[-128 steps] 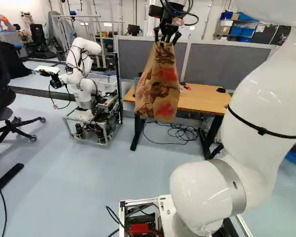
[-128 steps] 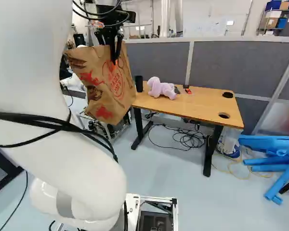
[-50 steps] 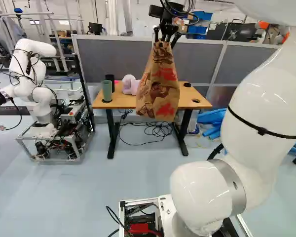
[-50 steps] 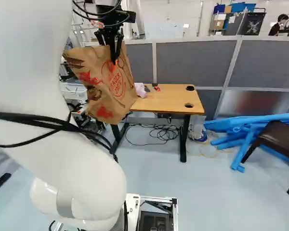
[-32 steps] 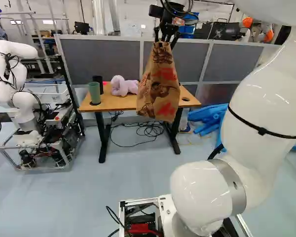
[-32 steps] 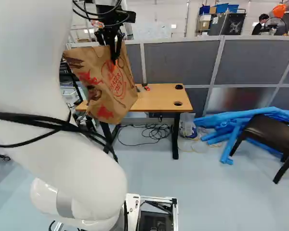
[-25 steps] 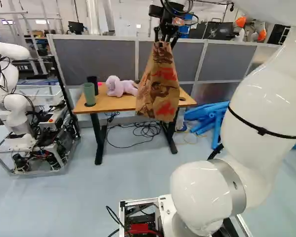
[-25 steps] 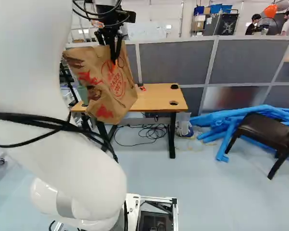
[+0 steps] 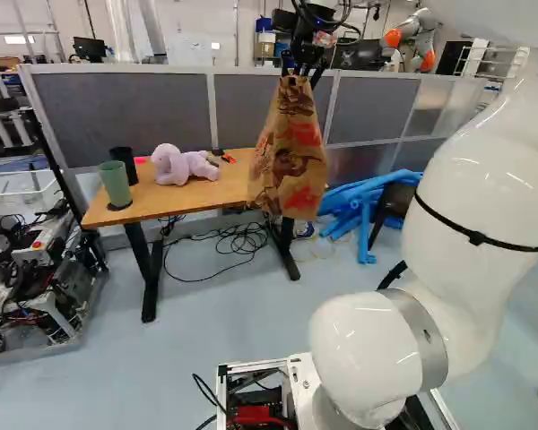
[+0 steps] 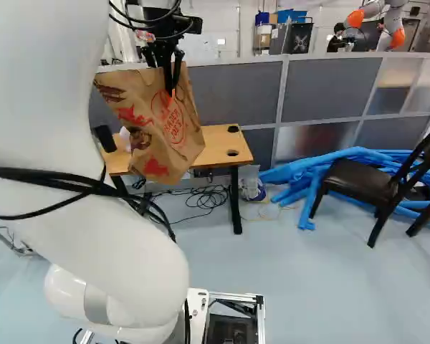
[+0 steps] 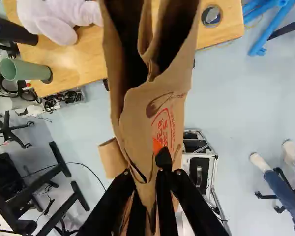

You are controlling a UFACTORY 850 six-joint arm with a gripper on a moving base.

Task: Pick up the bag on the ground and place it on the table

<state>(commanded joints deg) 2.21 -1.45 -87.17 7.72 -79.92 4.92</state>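
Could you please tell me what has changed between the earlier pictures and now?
The base has moved, turning to its right, so the table now appears further left in both base views. The arm holds its pose, and the gripper still grips the paper bag in the air. The lilac plush toy and green cup stayed on the table.

Glossy white arm (image 9: pixel 475 170): rises from its rounded, grey-banded lowest joint (image 9: pixel 363 345) and passes out at the top of both base views. Black three-fingered gripper (image 10: pixel 171 82): raised ahead of the arm, pointing down. Fingers (image 11: pixel 163 158): drawn together in a grip, orange padding partly visible.
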